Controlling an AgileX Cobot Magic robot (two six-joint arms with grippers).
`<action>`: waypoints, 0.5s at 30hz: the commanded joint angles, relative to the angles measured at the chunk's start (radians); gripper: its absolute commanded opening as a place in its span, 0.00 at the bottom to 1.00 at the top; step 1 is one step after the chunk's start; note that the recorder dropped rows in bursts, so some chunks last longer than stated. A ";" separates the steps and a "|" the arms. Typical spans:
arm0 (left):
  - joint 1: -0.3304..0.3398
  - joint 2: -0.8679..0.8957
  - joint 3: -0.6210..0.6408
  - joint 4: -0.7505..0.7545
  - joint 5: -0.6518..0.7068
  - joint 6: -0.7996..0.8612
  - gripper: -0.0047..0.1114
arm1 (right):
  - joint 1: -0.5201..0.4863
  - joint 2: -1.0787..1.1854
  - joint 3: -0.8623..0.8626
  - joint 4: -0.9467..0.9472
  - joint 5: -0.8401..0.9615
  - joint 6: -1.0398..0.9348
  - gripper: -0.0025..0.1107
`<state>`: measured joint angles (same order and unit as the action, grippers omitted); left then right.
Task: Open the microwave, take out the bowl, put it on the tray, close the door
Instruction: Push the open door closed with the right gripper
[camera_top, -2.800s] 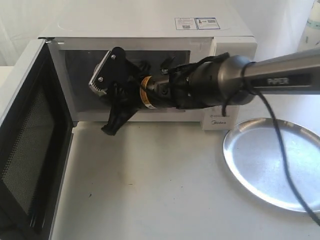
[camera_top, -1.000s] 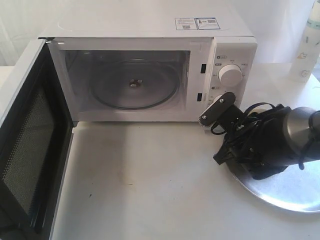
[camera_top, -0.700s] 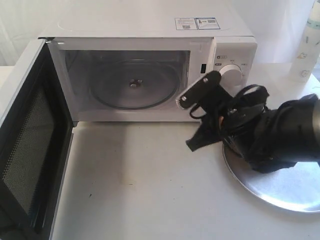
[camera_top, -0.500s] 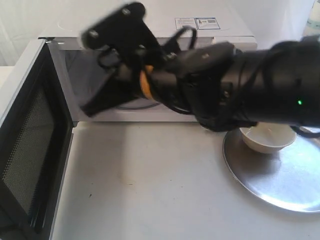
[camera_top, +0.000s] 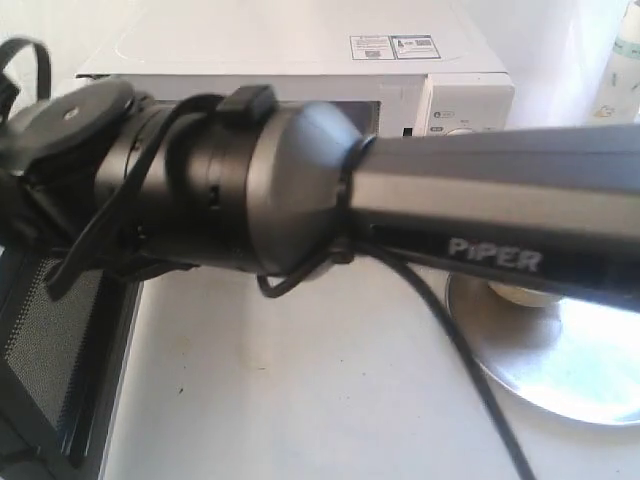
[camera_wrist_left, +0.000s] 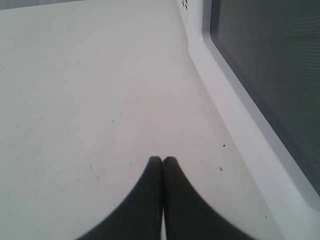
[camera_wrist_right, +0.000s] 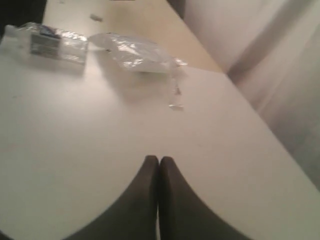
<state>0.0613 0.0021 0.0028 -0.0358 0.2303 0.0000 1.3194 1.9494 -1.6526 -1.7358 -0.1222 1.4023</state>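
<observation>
The white microwave stands at the back, its front mostly hidden by my right arm, which stretches across to the left. The door hangs open at the left; its dark window also fills one side of the left wrist view. On the silver tray at the right, a sliver of the cream bowl shows under the arm. My left gripper is shut and empty over the table beside the door. My right gripper is shut and empty, facing a white surface.
A white bottle stands at the back right. The right arm's black cable hangs over the table in front of the tray. Crumpled plastic bags and a wrapped packet lie on the white surface in the right wrist view.
My right arm has left the tray, with the bowl now resting there, and has swung left across the microwave front until its wrist is by the open door.
</observation>
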 joint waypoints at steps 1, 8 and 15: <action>-0.005 -0.002 -0.003 -0.009 0.003 0.000 0.04 | 0.005 0.032 -0.008 -0.009 -0.078 -0.012 0.02; -0.005 -0.002 -0.003 -0.009 0.003 0.000 0.04 | 0.005 0.030 0.047 -0.009 0.266 -0.051 0.02; -0.005 -0.002 -0.003 -0.009 0.003 0.000 0.04 | 0.005 0.048 0.119 0.180 0.801 -0.491 0.02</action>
<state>0.0613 0.0021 0.0028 -0.0358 0.2303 0.0000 1.3266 1.9643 -1.5756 -1.6921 0.4351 1.1307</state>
